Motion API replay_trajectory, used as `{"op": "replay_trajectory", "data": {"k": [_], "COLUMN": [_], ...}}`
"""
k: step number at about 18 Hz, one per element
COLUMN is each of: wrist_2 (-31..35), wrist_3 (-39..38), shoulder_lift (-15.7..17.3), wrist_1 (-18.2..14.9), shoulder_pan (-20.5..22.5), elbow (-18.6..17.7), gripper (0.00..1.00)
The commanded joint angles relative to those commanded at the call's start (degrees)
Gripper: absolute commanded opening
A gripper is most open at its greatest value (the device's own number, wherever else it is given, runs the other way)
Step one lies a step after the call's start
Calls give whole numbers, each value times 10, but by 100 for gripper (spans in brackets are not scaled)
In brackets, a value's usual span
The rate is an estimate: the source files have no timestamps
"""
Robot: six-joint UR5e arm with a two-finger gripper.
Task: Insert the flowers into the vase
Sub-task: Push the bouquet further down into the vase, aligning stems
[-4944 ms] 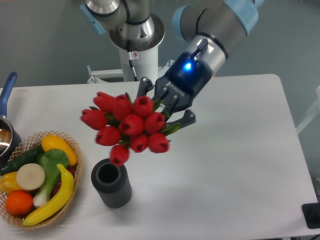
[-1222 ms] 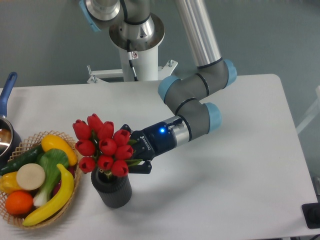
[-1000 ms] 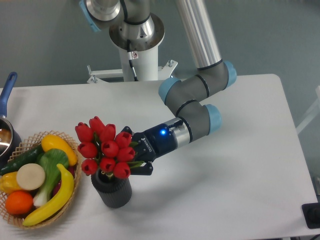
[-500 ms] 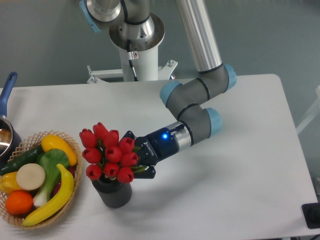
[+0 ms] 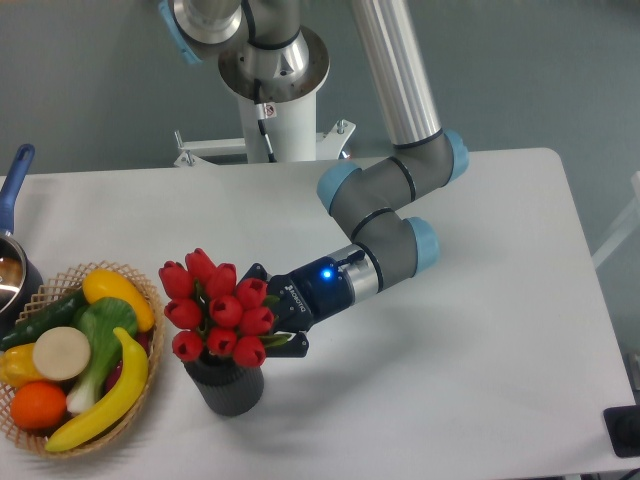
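Observation:
The flowers, a tight bunch of red tulip heads with green leaves, stand over the mouth of the vase, a short dark ribbed cylinder on the white table. Their stems go down into its opening. My gripper reaches in from the right, low and nearly level, and its fingers close on the bunch just below the heads. The vase's rim is mostly hidden by the flowers.
A wicker basket with a banana, orange, cucumber and other produce stands left of the vase, almost touching it. A pot with a blue handle sits at the left edge. The robot base stands at the back.
The gripper has carried the flowers from above the table down and left onto the vase. In the last half second they have hardly moved.

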Motion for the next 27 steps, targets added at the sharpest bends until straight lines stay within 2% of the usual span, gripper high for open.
{"op": "replay_trajectory", "data": {"k": [10,15,18,26,27], "wrist_2": [3,3,3,3,3], "wrist_3": [0,0,0,0,0], "shoulder_lift": [-4,-4,-4,-4,-4], "wrist_1": [1,1,1,1,1], "shoulder_pan": [-2,-2,-1,-1,-1], "elbow": [1,0,1,0,1], "gripper": [38,46,57,61,67]}}
